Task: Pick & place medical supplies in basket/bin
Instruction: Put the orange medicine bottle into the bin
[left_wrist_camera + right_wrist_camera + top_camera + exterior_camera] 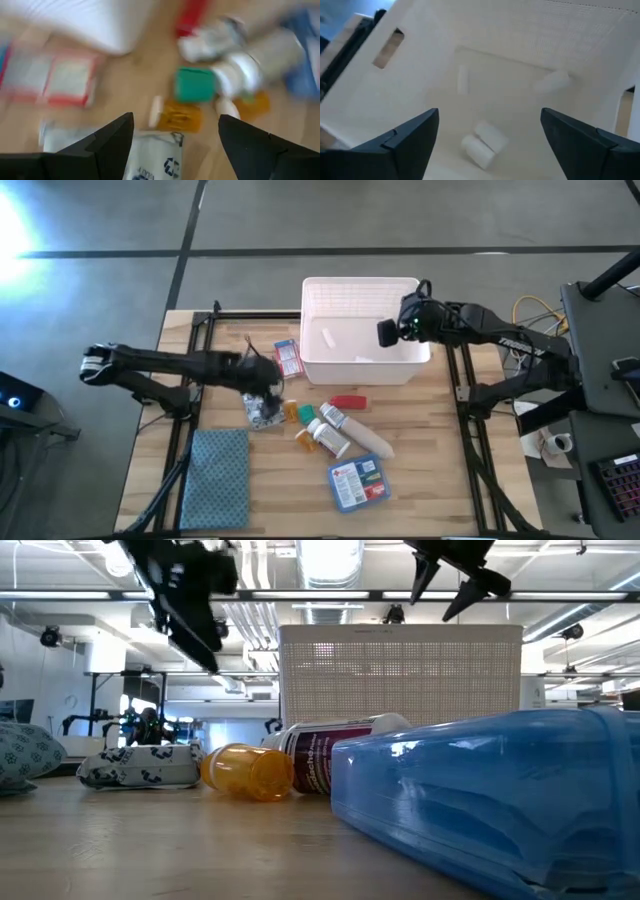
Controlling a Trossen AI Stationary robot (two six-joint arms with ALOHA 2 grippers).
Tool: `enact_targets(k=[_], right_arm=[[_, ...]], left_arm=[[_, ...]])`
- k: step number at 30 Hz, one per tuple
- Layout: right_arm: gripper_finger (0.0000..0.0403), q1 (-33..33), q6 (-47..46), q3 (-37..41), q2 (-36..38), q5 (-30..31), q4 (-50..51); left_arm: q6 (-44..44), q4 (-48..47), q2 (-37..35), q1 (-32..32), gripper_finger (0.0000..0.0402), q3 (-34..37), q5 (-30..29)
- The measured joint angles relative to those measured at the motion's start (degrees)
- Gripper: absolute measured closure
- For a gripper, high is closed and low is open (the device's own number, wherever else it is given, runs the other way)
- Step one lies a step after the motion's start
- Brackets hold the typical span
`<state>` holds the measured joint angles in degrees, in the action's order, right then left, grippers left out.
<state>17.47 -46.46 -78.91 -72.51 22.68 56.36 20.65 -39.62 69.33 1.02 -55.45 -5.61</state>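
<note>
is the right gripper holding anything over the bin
No, the right gripper hangs open and empty above the white bin, with white items lying on the floor below.

table (420, 480): pale wood planks | bin (360, 305): matt white perforated plastic | cloth (215, 480): woven blue-grey

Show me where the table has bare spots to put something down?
Bare wood shows on the table between the blue packet and the right rail, and along the near edge beside the folded cloth. The middle is crowded: bottles, orange vials and a red tube lie packed below the white bin.
</note>
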Motion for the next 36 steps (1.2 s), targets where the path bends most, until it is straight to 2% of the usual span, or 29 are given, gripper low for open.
enact_targets(k=[5,10,15,18,23,29,33,36], right_arm=[[0.0071,0.1,1.3,0.1,0.0,0.2,0.5],[0.0074,0.0,1.7,0.3,0.0,0.2,0.5],[0.0074,0.0,1.7,0.7,0.0,0.2,0.5],[0.0074,0.0,1.7,1.0,0.0,0.2,0.6],[0.0074,0.0,1.7,2.2,0.0,0.0,0.7],[0.0073,0.0,1.5,3.7,0.0,-0.1,0.8],[0.0074,0.0,1.6,3.8,0.0,-0.1,0.8],[0.0074,0.1,1.7,3.8,0.0,-0.1,0.8]], left_arm=[[-20.4,0.3,2.8,-3.5,0.0132,0.3,-0.5],[-48.3,0.1,8.2,-5.3,0.0132,0.4,-0.8],[-59.8,0.8,16.5,-5.2,0.0132,-1.2,-1.1],[-62.7,1.1,20.8,-5.2,0.0132,-3.0,-2.0],[-62.5,1.4,27.0,-5.2,0.0132,-7.2,-2.4],[-61.9,0.7,31.1,-5.2,0.0138,-8.3,-2.5],[-57.5,-0.1,32.0,-5.1,0.0163,-7.1,-2.2],[-54.8,-0.8,32.0,-4.9,0.02,-7.1,-2.2]])
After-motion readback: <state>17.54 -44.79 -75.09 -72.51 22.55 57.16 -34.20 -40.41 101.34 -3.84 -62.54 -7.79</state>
